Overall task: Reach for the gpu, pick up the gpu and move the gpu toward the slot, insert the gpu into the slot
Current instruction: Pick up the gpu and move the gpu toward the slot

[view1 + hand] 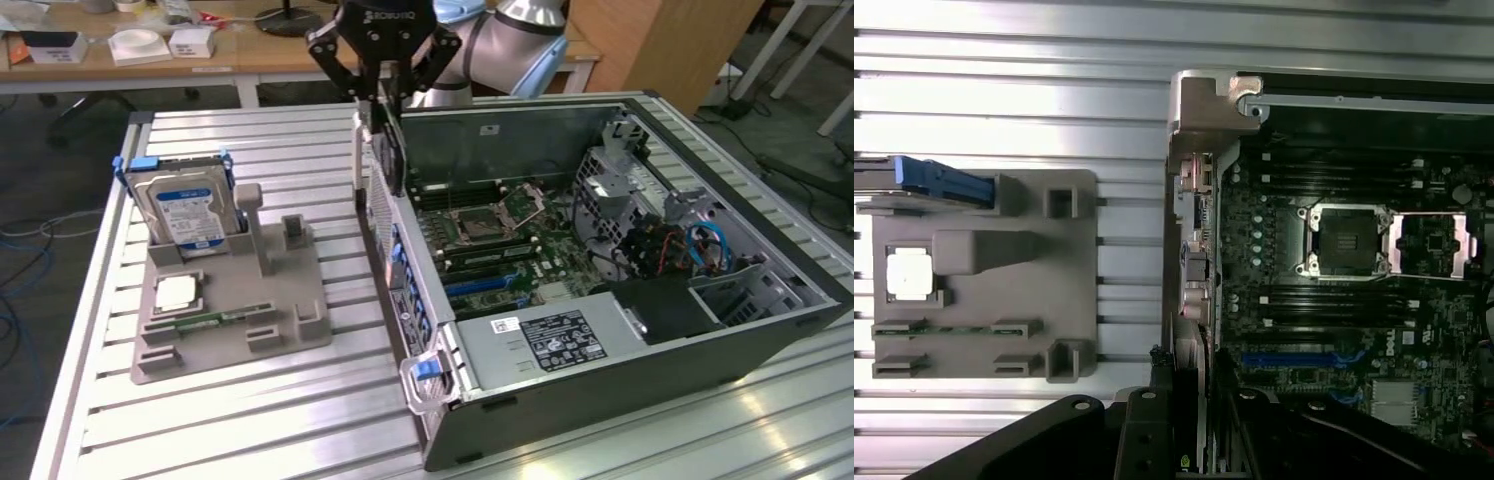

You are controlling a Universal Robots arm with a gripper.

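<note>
My gripper point(386, 98) hangs over the open computer case's left wall and is shut on the gpu point(387, 160). The dark card hangs upright on edge below the fingers, with its metal bracket facing the exterior view's left. Seen from the wrist, the gpu point(1201, 395) is edge-on between the black fingers point(1144, 440), above the rear edge of the green motherboard point(1334, 320). The slot point(1294, 357) is a long blue connector on that board, to one side of the card and apart from it. The exterior view has the slot point(483, 285) lower in the case.
The black case point(641, 350) lies open on the slatted metal table point(267, 420). A grey fixture point(227, 310) on the exterior view's left holds a blue-labelled hard drive point(187, 205) and a square silver chip point(178, 292). Cables and a drive cage point(681, 250) fill the case's far end.
</note>
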